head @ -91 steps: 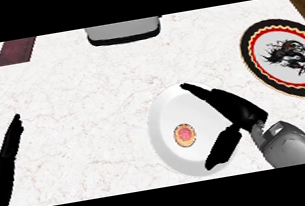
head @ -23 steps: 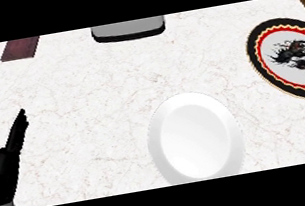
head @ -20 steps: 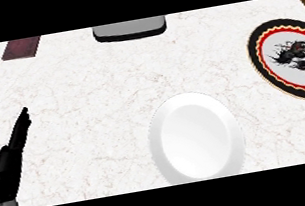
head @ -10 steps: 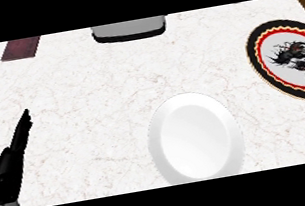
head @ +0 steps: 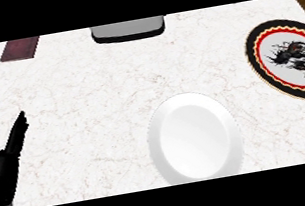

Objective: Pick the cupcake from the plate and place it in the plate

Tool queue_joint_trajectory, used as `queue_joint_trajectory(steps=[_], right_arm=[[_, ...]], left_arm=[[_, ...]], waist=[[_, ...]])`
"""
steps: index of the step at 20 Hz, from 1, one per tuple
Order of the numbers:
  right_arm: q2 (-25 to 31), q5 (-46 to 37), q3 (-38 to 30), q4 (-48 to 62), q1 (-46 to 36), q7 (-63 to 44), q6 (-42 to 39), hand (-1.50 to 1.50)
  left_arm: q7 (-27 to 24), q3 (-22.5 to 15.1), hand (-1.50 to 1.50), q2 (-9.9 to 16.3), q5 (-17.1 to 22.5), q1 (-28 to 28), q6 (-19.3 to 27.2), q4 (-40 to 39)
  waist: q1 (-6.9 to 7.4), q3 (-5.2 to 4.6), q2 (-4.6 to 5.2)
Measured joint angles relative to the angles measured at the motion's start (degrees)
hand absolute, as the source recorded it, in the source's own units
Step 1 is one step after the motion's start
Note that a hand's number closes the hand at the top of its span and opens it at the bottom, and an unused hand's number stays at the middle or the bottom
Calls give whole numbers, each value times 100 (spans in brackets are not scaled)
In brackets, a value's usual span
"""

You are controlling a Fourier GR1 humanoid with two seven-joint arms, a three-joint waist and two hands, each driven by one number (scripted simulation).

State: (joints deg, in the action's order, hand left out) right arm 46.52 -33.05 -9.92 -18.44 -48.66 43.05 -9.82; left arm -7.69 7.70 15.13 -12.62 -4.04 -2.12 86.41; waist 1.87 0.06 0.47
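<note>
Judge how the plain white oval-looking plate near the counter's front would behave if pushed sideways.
The plain white plate looks rigid and glossy, so it would probably slide rather than bend. It lies flat and low on the marble counter, so tipping seems unlikely. It appears empty, likely light.

Colours and patterns on my counter

From here I see a counter of white marble with thin reddish-brown veins, and brown wood grain beyond it at 10 and 2 o'clock. At 5 o'clock lies a plain white plate, glossy, with no pattern. At 3 o'clock I have a patterned plate: black outer rim, a red band edged with a yellow zigzag, and a white centre bearing a black dragon-like figure with small red touches. At 12 o'clock sits a grey box on a black base. At 11 o'clock is a dark maroon mat. My left hand at 8 o'clock is black.
</note>
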Motion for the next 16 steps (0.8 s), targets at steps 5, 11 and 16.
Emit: queue_joint_trajectory(steps=[5,11,16], right_arm=[[-473,-208,162,307,-64,-60,108,150],[-797,-33,-93,823,-255,-778,180,-150],[-891,164,-341,994,-216,-710,328,-150]], left_arm=[[40,50,0,17,-8,153,-23,-112],[44,-7,0,-63,-68,169,11,-73],[-13,-35,0,-92,-116,131,14,-71]], waist=[[1,4,13],[48,8,36],[70,14,53]])
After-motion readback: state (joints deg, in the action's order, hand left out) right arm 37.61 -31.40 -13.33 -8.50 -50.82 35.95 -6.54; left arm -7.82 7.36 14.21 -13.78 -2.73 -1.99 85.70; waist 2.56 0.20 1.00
